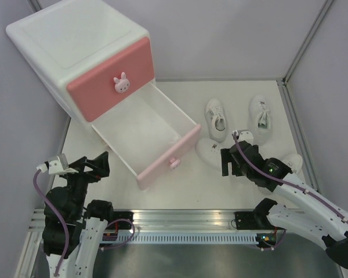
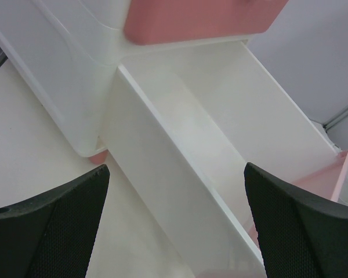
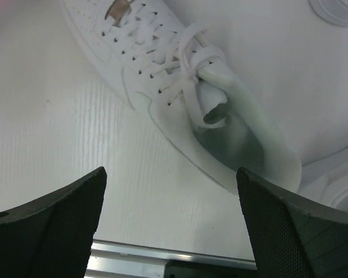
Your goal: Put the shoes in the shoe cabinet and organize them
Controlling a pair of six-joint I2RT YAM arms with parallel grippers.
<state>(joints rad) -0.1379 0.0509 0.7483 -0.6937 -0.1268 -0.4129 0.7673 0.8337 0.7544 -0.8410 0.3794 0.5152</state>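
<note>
Shoes [image 1: 216,119] lengthwise near-to-far, toes away

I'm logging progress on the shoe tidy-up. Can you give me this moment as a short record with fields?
cabinet: upper drawer shut; lower drawer pulled open, no shoes inside
shoes: four, all on the table, right of the open drawer
left gripper: open, empty, facing the open drawer
right gripper: open, empty, pointing at a shoe
shoes stowed: none
</note>
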